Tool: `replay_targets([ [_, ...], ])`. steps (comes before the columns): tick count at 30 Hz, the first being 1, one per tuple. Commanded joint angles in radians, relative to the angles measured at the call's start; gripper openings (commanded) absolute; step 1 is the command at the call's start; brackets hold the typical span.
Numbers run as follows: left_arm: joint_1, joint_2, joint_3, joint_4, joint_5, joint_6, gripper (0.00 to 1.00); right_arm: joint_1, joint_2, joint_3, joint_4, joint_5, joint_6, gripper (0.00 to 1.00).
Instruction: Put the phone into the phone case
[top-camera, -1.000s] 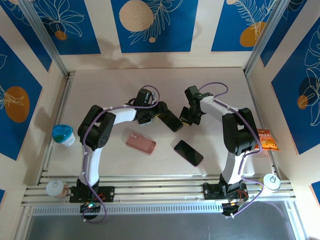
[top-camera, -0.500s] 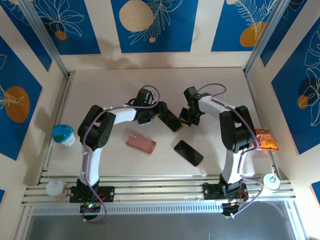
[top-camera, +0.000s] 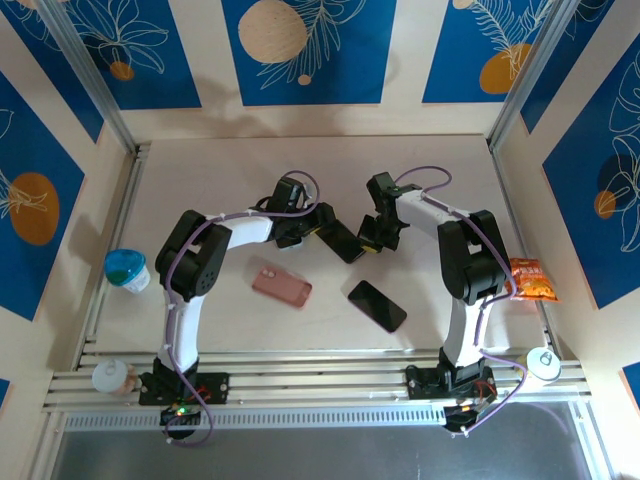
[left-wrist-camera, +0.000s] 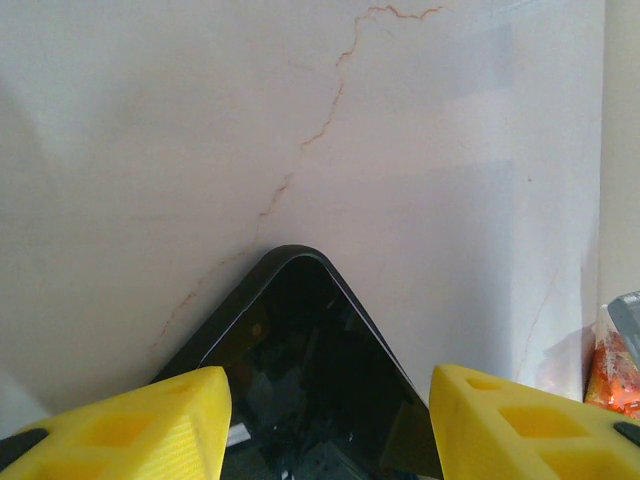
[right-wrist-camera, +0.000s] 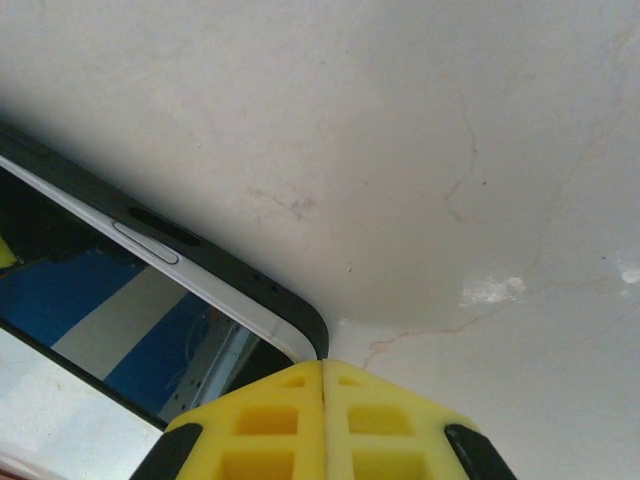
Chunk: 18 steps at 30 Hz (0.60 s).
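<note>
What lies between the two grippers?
A black phone, lying under the part-open left gripper, its far corner beside the shut right gripper; the top view shows this.

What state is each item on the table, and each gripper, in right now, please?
black phone: lying under the left fingers.
left gripper: part open over the black phone.
right gripper: shut, tips at the black phone's corner.
second black phone: lying flat, untouched.
pink phone case: lying flat, untouched.
blue-lidded cup: upright, lid on.
</note>
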Motion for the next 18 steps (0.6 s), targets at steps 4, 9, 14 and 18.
replay_targets([
  [4, 0.014, 0.027, -0.034, -0.029, -0.032, 0.007, 0.57, 0.009, -0.026, 0.053, -0.009, 0.001, -0.016, 0.00],
  [9, 0.014, 0.026, -0.034, -0.029, -0.034, 0.007, 0.57, 0.008, -0.010, 0.060, -0.009, -0.003, -0.018, 0.00],
  [14, 0.014, 0.027, -0.034, -0.029, -0.033, 0.008, 0.57, 0.008, 0.011, 0.048, -0.004, -0.002, -0.018, 0.00],
  [18, 0.013, 0.032, -0.030, -0.031, -0.033, 0.008, 0.57, 0.006, 0.024, 0.034, 0.004, -0.005, -0.017, 0.00],
])
